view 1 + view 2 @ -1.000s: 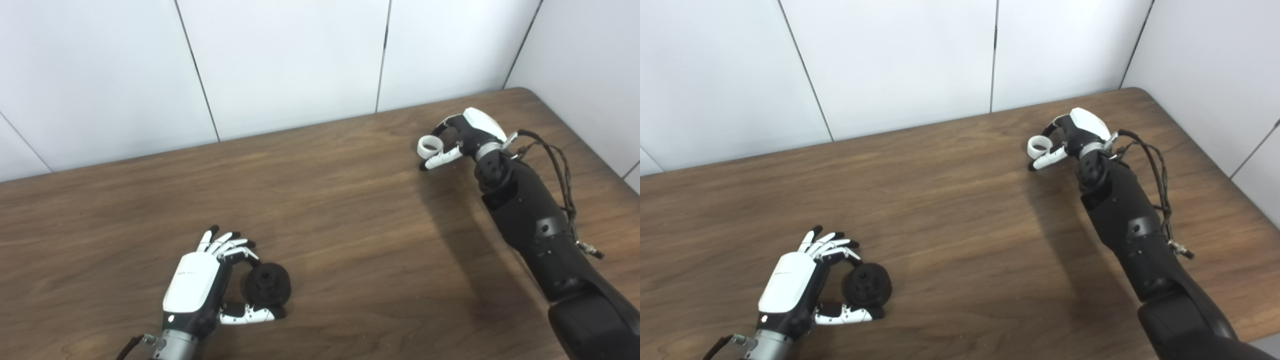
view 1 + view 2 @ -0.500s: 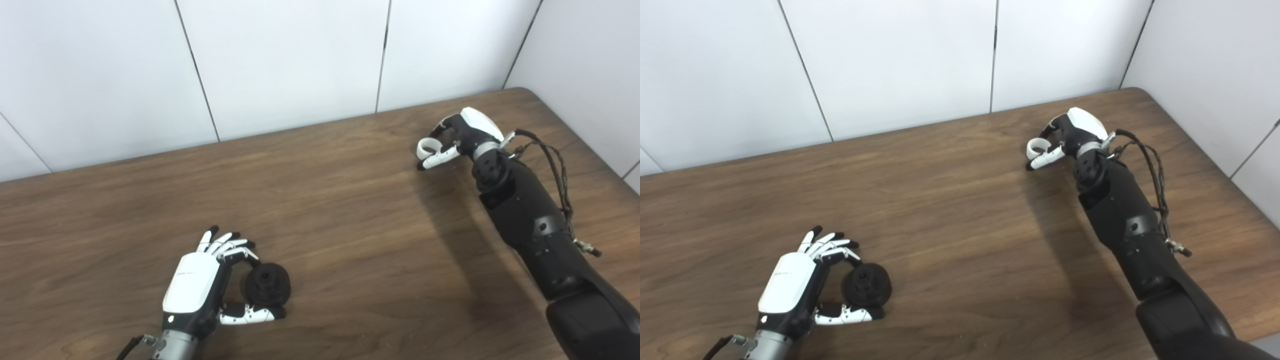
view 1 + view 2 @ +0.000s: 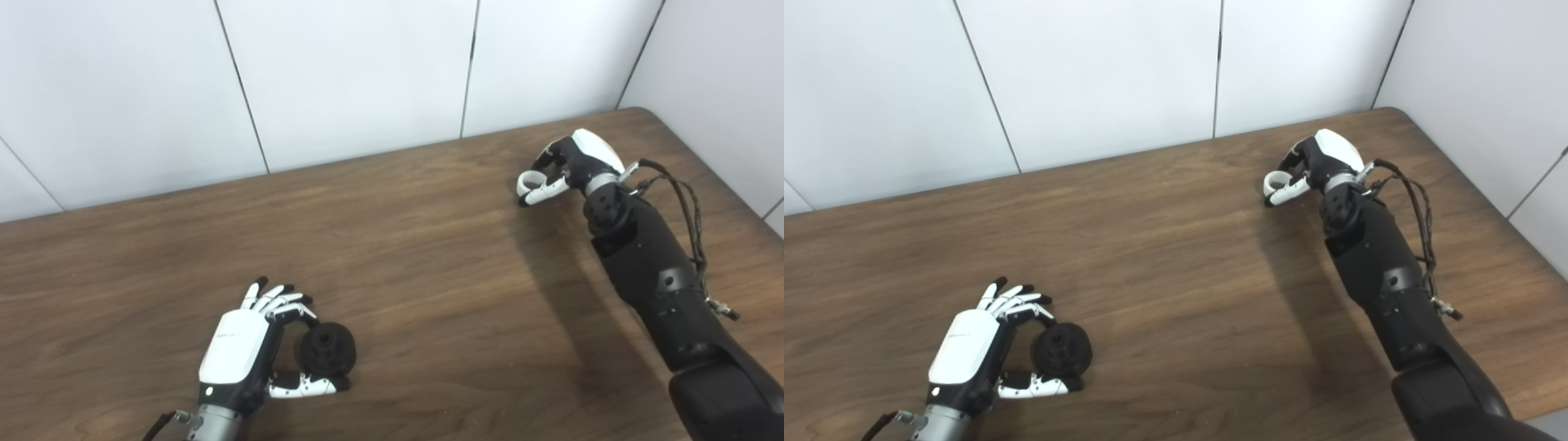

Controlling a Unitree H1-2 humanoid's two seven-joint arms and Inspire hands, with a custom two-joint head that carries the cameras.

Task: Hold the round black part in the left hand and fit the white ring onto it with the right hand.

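1. Your left hand (image 3: pixel 236 358) sits near-left on the wooden table (image 3: pixel 429 269), back of hand up. Its fingers and thumb are cupped around the round black part (image 3: pixel 327 349), fingers at the far side, thumb along the near side. The part looks to rest on the table, so you can't tell if the grip is tight or only loose.
2. The black part is probably stiff, matte and light, with a raised hub and centre hole facing the camera. The surface looks grippy enough. Take it by the outer rim and leave the hub face clear for the ring.
3. The middle of the table shows only arm shadow.
4. Your right hand (image 3: pixel 566 165) is far-right, well apart from the left. It is closed on the white ring (image 3: pixel 530 182), thumb lying under it, fingers curled over the top. The ring looks just off the table or grazing it; can't tell which.
5. The ring is likely thin, rigid, smooth and very light, so it could slip or twist. Pinch the band's outer edge and keep the bore open.
6. There are no readable labels, brands or writing anywhere. The back of the left hand carries a faint mark, too small to read.
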